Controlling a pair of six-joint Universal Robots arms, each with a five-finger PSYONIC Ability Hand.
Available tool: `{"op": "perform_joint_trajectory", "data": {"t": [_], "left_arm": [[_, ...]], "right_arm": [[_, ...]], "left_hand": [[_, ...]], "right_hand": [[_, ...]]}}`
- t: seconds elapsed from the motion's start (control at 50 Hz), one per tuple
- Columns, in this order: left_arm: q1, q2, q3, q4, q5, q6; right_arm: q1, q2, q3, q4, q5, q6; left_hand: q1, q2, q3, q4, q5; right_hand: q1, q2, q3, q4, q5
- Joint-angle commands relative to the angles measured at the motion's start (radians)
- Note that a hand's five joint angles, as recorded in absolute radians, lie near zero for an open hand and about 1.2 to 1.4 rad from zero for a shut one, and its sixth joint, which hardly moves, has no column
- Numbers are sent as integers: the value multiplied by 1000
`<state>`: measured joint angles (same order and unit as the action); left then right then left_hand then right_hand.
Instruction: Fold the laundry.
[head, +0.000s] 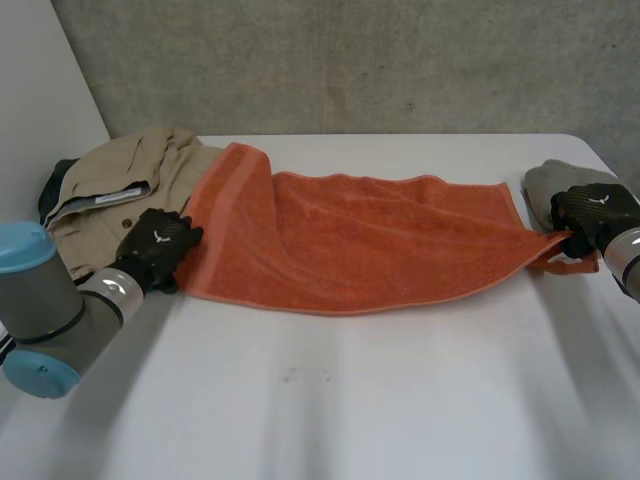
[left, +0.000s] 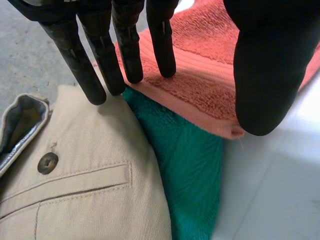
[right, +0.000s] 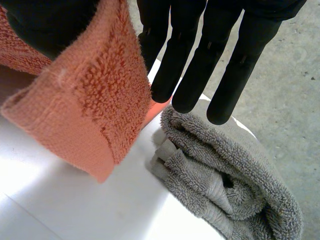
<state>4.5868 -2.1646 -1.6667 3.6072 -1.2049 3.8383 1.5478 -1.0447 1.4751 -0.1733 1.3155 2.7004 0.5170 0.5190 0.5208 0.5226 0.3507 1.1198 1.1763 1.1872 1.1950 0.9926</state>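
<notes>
An orange towel (head: 350, 240) lies stretched across the white table (head: 350, 400). My right hand (head: 590, 210) is at its right corner. There my straight fingers (right: 220, 50) and thumb pinch the towel's corner (right: 90, 100), lifted a little off the table. My left hand (head: 155, 245) hovers at the towel's near left corner. Its fingers (left: 102, 55) are straight and its thumb stands apart. The towel's edge (left: 210, 75) lies flat below them, not gripped.
A beige garment with a button and pocket (head: 120, 180) (left: 75, 190) is heaped at the table's left, with a teal cloth (left: 190, 165) under the orange corner. A crumpled grey towel (head: 550, 185) (right: 225, 175) sits under my right fingertips.
</notes>
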Motion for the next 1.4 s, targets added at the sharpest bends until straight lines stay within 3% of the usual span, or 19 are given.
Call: {"op": "perform_joint_trajectory", "data": {"t": [0.02, 0.14, 0.22, 0.24, 0.26, 0.44, 0.52, 0.66, 0.7, 0.74, 0.86, 0.92, 1.04, 1.2, 1.4], "left_arm": [[-2, -11, 5, -2, -2, 37], [-5, -44, 44, -12, -5, 40], [-9, -72, 73, -12, -5, 38], [-12, -80, 84, -13, -7, 38], [-13, -80, 90, -12, -8, 38], [-20, -66, 108, -33, -15, 29], [-25, 44, 67, -128, -18, 24], [-26, 354, -94, -369, -61, 37], [-20, 488, -161, -482, -117, 38], [-22, 531, -186, -524, -139, 40], [-16, 669, -329, -824, -232, 141], [-34, 670, -331, -841, -229, 164], [-42, 611, -246, -708, -232, 126], [-115, 333, 27, -582, -243, -62], [-189, -12, 415, -575, -401, -106]], "right_arm": [[0, 0, 1, 0, -1, -1], [1, 0, 1, 0, 1, -2], [3, -2, 2, 2, 1, -1], [3, -3, 2, 3, 1, -1], [3, -5, 2, 5, 1, -1], [1, -17, -10, 86, -5, -17], [0, -44, -12, 179, -12, -76], [-5, -213, 28, 371, -22, -316], [-27, -262, 45, 449, -21, -413], [-55, -294, 54, 503, -16, -465], [-195, -374, 131, 794, -25, -700], [-216, -374, 155, 808, -42, -715], [-213, -347, 143, 695, -61, -634], [-120, -123, -13, 514, -45, -420], [-46, 92, -235, 413, 57, -350]], "left_hand": [[66, 64, 63, 61, 58], [99, 97, 95, 93, 90], [503, 501, 499, 497, 494], [780, 778, 776, 774, 772], [878, 876, 875, 873, 870], [879, 877, 875, 874, 871], [879, 877, 875, 874, 871], [879, 877, 875, 874, 871], [879, 877, 875, 874, 871], [879, 877, 875, 874, 871], [879, 877, 875, 874, 871], [879, 877, 875, 874, 871], [879, 877, 875, 874, 871], [879, 877, 875, 874, 871], [879, 877, 875, 874, 871]], "right_hand": [[276, 220, 209, 201, 229], [276, 220, 209, 201, 229], [276, 220, 209, 201, 229], [276, 220, 209, 201, 229], [276, 220, 209, 201, 229], [276, 220, 209, 201, 229], [276, 220, 209, 201, 229], [276, 220, 209, 201, 229], [276, 220, 209, 201, 229], [276, 220, 209, 201, 229], [276, 220, 209, 201, 229], [276, 220, 209, 201, 229], [276, 220, 209, 201, 229], [276, 220, 209, 201, 229], [276, 220, 209, 201, 229]]}}
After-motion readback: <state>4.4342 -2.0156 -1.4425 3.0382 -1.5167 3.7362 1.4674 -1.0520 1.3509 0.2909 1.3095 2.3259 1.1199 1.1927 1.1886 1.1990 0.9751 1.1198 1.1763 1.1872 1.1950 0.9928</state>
